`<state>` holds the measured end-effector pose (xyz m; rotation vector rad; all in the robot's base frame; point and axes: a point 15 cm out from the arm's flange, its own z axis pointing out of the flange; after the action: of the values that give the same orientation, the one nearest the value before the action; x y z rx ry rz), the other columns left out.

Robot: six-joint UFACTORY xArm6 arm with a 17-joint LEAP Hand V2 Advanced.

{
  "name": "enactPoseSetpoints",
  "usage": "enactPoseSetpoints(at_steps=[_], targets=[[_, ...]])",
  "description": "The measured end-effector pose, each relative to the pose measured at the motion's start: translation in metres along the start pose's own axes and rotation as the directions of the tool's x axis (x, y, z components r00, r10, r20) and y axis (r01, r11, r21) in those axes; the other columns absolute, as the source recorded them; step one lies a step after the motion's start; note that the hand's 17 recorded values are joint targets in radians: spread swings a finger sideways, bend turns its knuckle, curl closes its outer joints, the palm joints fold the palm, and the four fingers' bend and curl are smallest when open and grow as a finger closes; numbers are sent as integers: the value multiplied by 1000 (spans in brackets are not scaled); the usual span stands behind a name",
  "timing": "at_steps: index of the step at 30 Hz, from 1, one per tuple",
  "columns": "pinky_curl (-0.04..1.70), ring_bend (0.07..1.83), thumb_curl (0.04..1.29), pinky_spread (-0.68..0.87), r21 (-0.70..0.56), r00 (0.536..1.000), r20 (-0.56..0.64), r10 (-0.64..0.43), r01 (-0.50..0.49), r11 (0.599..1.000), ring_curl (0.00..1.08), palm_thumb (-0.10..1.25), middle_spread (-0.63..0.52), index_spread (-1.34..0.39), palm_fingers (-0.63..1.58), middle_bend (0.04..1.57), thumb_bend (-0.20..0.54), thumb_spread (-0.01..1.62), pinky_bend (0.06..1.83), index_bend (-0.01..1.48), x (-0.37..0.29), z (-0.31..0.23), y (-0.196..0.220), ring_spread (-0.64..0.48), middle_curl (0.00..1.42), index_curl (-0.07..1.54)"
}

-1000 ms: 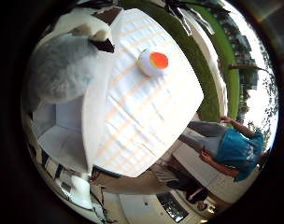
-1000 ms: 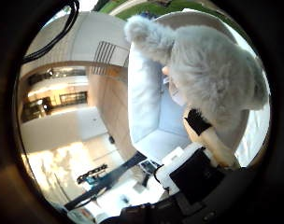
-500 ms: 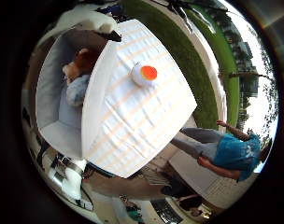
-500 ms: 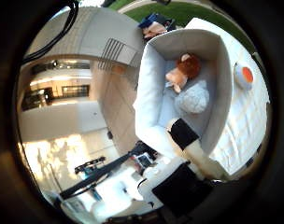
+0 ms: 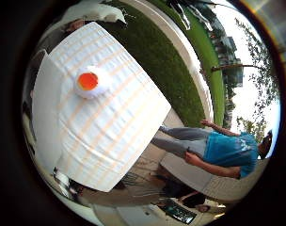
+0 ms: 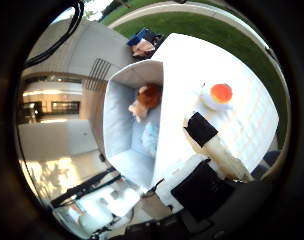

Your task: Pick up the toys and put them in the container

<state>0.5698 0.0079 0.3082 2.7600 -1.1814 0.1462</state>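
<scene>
The round white toy with an orange centre (image 5: pixel 90 82) is lying untouched on the striped white tablecloth (image 5: pixel 110 136), likely rolling away under a clumsy grasp from the empty, loosely open hand (image 6: pixel 212 145).

No legible text, seemingly

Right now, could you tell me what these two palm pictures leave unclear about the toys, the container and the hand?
- The hand: thumb side view shows only one finger and body parts; the rest is cut off by the edge, so its pose is unclear.
- The container: its near wall hides part of the floor.
- A pale toy beside the brown plush toy: too small to identify.
- The orange and white toy on the table: its underside is hidden.
</scene>
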Motion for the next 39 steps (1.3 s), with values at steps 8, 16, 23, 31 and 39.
enactPoseSetpoints(at_steps=[8, 16, 23, 31, 39], targets=[[264, 399, 329, 435, -112, 996, -72, -44, 36, 993, 319, 560, 12, -300, 118, 185, -48, 1098, 579, 160, 18, 82, -22, 250, 343, 241], [247, 377, 291, 428, -166, 991, -111, -74, 55, 985, 312, 441, 17, -238, 139, 183, -44, 1096, 551, 173, 11, 129, -42, 250, 342, 247], [205, 519, 283, 429, -171, 991, -106, -83, 64, 983, 328, 424, -20, -141, 503, 275, -27, 1092, 520, 177, 5, 134, -45, 252, 365, 250], [315, 1119, 359, 404, -176, 992, -96, -80, 63, 982, 572, 718, -130, -365, 1178, 792, 60, 1100, 852, 162, 2, 131, -43, 89, 614, 184], [572, 1272, 517, 284, -171, 1000, -11, 7, -9, 985, 722, 978, -191, -633, 1098, 1080, 106, 1077, 1396, 393, -13, 74, -10, -48, 825, 179]])
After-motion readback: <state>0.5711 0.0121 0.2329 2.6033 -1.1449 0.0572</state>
